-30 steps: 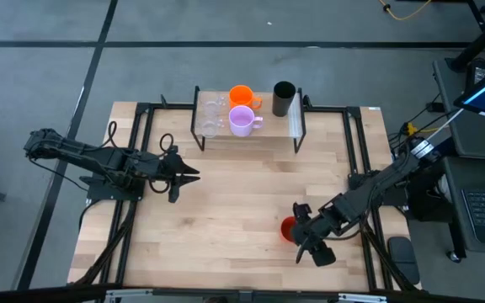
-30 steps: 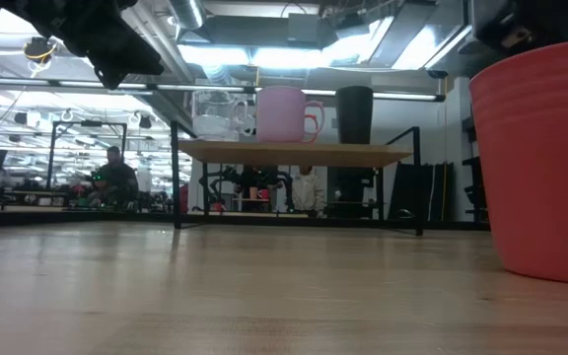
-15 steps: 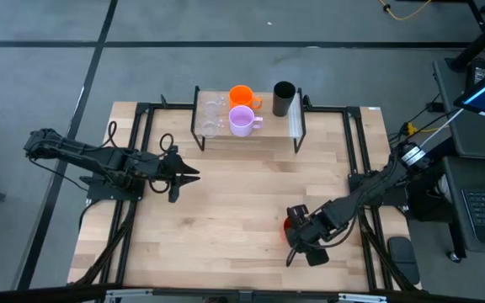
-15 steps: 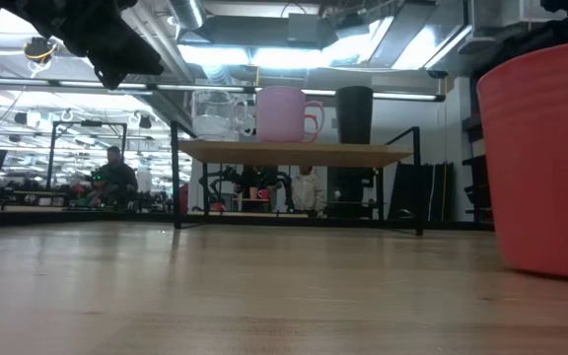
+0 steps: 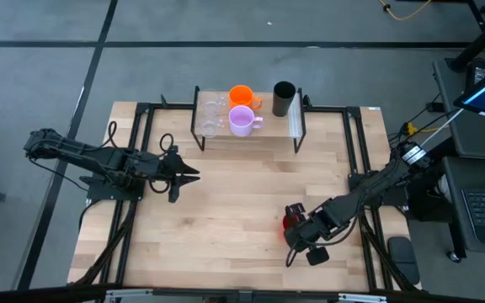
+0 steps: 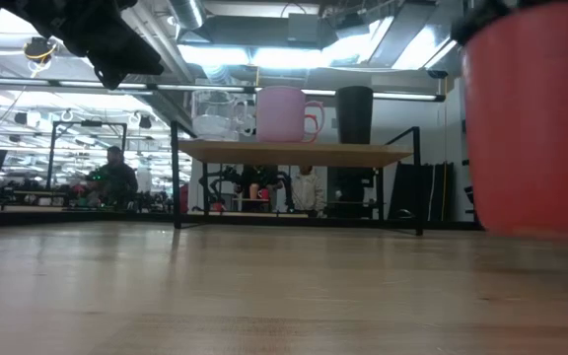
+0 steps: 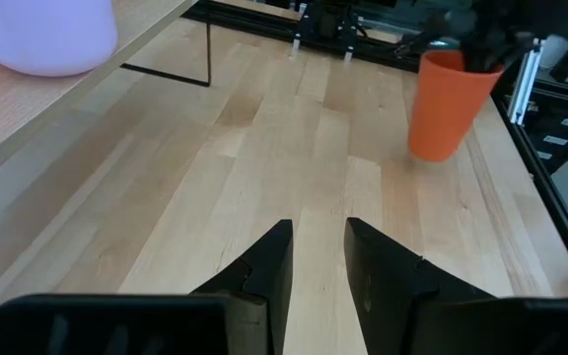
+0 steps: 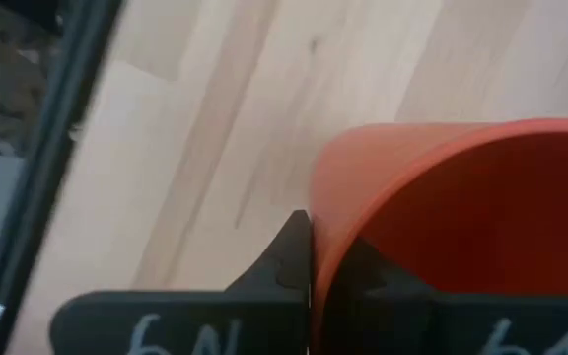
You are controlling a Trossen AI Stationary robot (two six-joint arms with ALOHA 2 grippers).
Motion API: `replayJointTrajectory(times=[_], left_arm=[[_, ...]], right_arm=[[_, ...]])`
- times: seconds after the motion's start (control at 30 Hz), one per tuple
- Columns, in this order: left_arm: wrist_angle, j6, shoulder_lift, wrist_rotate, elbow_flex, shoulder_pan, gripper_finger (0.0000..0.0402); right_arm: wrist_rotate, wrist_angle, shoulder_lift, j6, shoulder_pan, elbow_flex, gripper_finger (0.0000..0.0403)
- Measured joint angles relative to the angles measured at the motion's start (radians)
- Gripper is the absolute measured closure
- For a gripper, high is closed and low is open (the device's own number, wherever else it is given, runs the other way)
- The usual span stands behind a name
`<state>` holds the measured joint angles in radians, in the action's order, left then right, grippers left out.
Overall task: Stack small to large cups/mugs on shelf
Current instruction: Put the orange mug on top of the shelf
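Note:
The shelf [image 5: 272, 130] stands at the table's far edge. On it stand two clear glass cups [image 5: 211, 116], an orange mug [image 5: 241, 95], a lilac mug [image 5: 242, 122] and a black cup [image 5: 284, 99]. The red-orange cup [image 7: 447, 99] is near the table's near right corner, with my right gripper [image 5: 295, 221] shut on it. My left gripper [image 5: 194, 175] hangs over the table's left half, pointing right. It is open with nothing between its fingers [image 7: 274, 261]. My right gripper pinches the red-orange cup's rim [image 8: 319, 232] between its two fingers. One finger [image 8: 289, 251] is outside the wall and the other is inside the cup. The fingers come from above. The cup stays roughly upright, its base [image 6: 531, 229] a little clear of the table.
Black rails [image 5: 356, 160] run along both sides of the tabletop. Bare wood [image 5: 242, 194] lies between the grippers and the shelf. A person [image 6: 116, 173] shows in the room behind the table.
My right gripper has gone toward the table's left onto the red-orange cup and taken hold of its rim. The cup, which stood on the table, has come up a little.

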<state>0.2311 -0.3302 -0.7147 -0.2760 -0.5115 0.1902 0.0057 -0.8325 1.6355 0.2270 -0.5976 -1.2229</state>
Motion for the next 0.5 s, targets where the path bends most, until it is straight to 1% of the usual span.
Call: replayJointTrajectory(times=[0.07, 0.17, 0.3, 0.5], left_arm=[[0.0, 0.0, 0.0, 0.0, 0.0, 0.0, 0.0312], [0.001, 0.0, 0.0, 0.0, 0.0, 0.0, 0.0312], [0.001, 0.001, 0.0, 0.0, 0.0, 0.0, 0.0312], [0.001, 0.001, 0.0, 0.0, 0.0, 0.0, 0.0312]], right_arm=[[0.007, -0.036, 0.0, -0.021, 0.0, -0.035, 0.0394], [0.049, -0.072, 0.0, -0.034, 0.0, -0.088, 0.0394], [0.121, -0.187, -0.001, -0.037, 0.0, -0.166, 0.0394], [0.186, -0.341, -0.001, -0.057, 0.0, -0.31, 0.0394]])
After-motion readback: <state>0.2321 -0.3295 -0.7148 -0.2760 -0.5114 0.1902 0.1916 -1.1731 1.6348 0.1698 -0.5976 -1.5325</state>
